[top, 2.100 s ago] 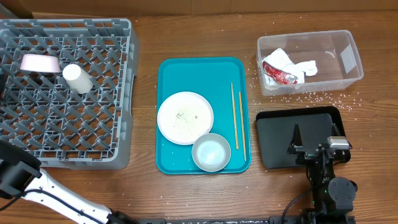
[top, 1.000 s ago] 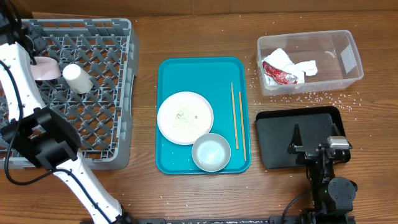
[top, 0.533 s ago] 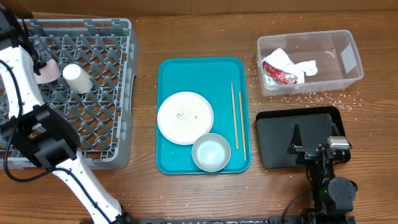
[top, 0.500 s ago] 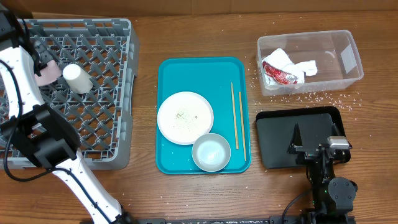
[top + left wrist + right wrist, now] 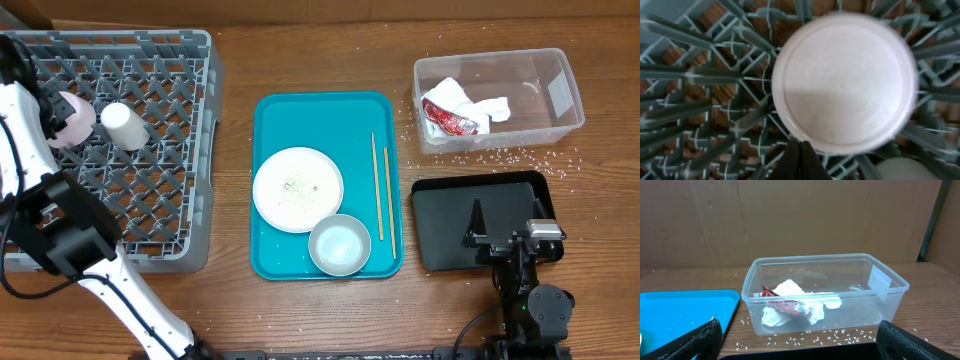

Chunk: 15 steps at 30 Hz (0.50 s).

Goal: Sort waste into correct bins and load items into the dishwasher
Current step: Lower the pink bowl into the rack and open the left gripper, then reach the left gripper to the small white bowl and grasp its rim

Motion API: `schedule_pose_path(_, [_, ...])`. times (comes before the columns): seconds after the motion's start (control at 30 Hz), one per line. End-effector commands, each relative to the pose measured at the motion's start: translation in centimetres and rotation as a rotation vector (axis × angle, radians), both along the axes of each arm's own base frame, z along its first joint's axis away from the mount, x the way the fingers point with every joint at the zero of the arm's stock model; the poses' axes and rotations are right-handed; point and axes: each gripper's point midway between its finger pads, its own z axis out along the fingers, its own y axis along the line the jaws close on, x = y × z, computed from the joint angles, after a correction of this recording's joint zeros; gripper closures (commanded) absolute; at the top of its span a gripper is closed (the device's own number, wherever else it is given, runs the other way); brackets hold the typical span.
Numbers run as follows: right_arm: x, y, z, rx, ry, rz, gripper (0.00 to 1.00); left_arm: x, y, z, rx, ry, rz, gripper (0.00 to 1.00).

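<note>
We saw the left gripper [image 5: 800,159] pinched shut with nothing in it, right by the edge of the pink bowl [image 5: 845,82], which sat in the grey rack [image 5: 150,190] beside the cup [image 5: 124,126]. The right gripper [image 5: 799,341] was wide open over the black tray [image 5: 450,215]. The plate [image 5: 297,188] and the white bowl [image 5: 339,244] lay on the teal tray [image 5: 300,115], and the napkins [image 5: 785,290] were in the clear tub [image 5: 880,287].

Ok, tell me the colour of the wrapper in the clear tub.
Red. The wrapper shows best in the overhead view, beside the white napkins.
</note>
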Motion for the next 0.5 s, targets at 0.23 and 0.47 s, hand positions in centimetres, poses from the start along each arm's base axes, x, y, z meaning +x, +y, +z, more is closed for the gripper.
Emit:
schedule_pose_path(0.23, [0.0,-0.2,-0.2,-0.001,-0.004,-0.009,0.0,-0.1,-17.2,23.7,-0.35,-0.602,-0.434,0.89])
schedule_pose_path(0.47, [0.0,-0.2,-0.1,-0.001,-0.005,-0.009,0.0,-4.6,-26.4,22.8,-0.441,-0.414,-0.692,0.21])
